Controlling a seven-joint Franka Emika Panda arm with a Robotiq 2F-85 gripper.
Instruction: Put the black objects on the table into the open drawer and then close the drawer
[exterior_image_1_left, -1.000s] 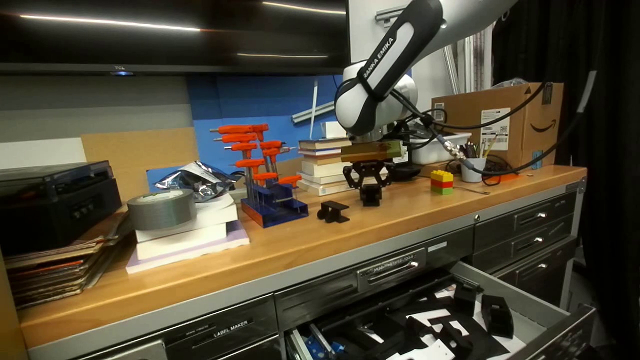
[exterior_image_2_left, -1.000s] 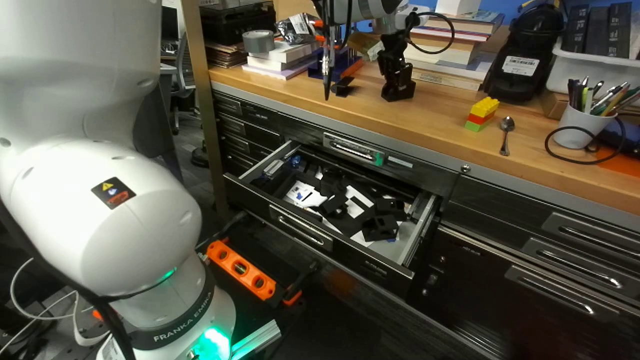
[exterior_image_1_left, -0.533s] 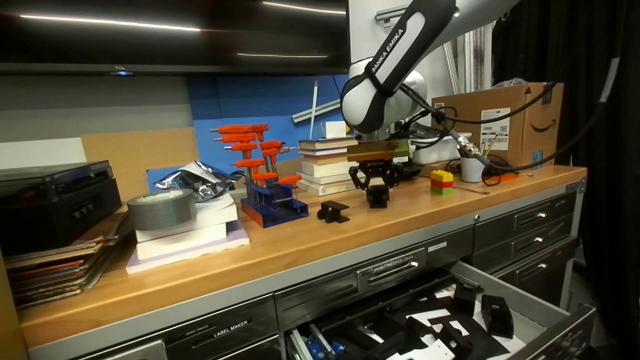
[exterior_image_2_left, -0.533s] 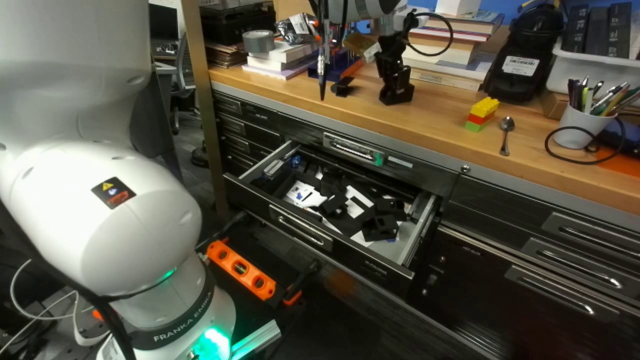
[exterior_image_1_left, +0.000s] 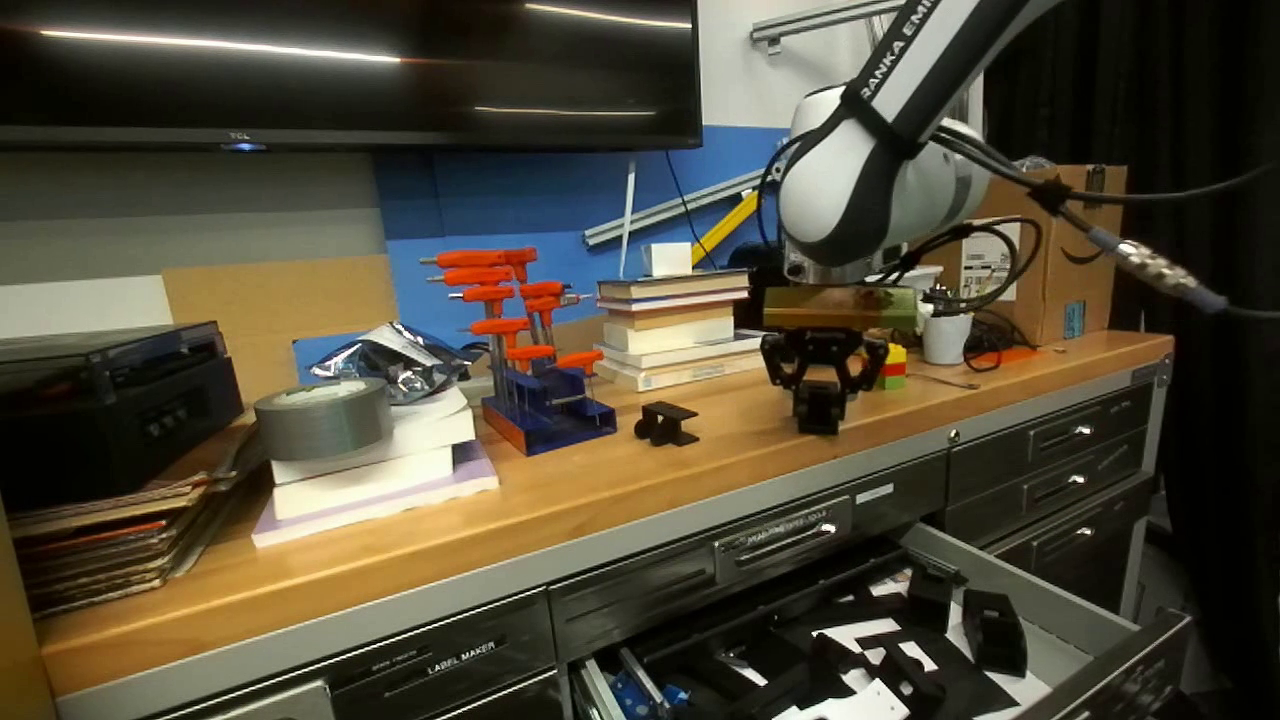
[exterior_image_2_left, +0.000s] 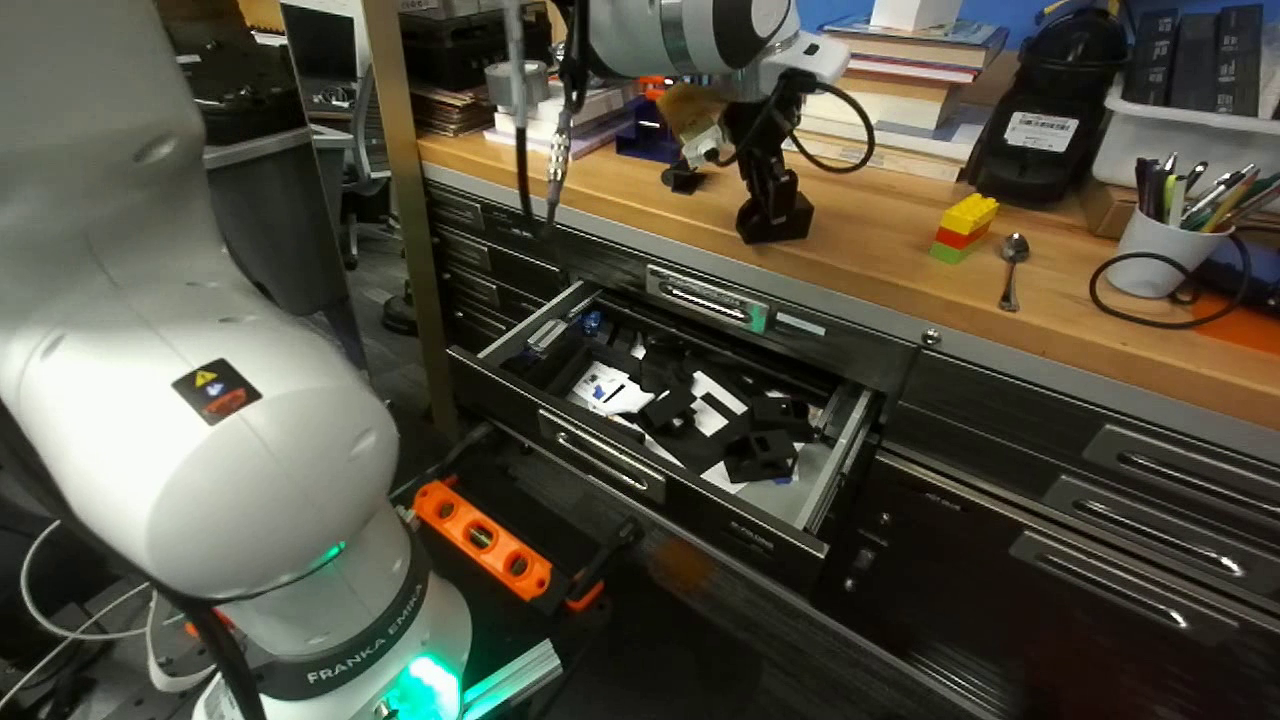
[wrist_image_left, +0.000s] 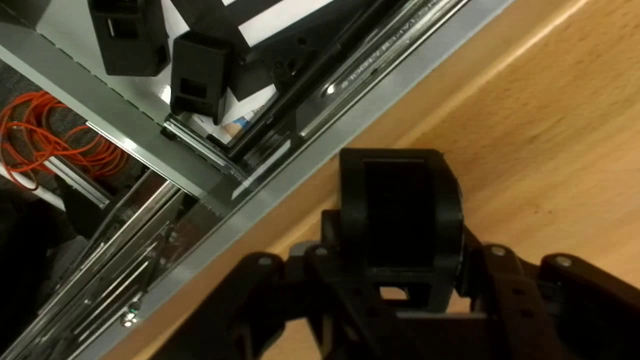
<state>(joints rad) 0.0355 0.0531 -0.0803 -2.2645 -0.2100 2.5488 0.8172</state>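
My gripper (wrist_image_left: 397, 240) is shut on a chunky black object (wrist_image_left: 402, 200), its fingers pressed against both sides. In both exterior views this piece (exterior_image_1_left: 818, 408) hangs low over the table (exterior_image_1_left: 730, 465) near its front edge. Another black object (exterior_image_1_left: 667, 424) rests on the wood beside the blue tool stand, apart from the gripper (exterior_image_2_left: 775, 190). Below the tabletop the drawer (exterior_image_2_left: 690, 500) is pulled out, its silver handle (exterior_image_2_left: 600, 460) facing outward. Inside lie several black pieces, among them a block (wrist_image_left: 200, 75) with a square hole, on white and black sheets.
Behind the arm stand stacked books (exterior_image_1_left: 670, 350) and a stand of orange-handled hex keys (exterior_image_1_left: 550, 410). To one side are a toy-brick stack (exterior_image_2_left: 965, 228), a spoon (exterior_image_2_left: 1013, 270) and a pen cup (exterior_image_2_left: 1160, 250). A tape roll (exterior_image_1_left: 320, 425) tops more books.
The gripper, still gripping the black piece, has shifted over the table toward its front edge and the drawer side. The piece by the tool stand and the drawer have stayed put.
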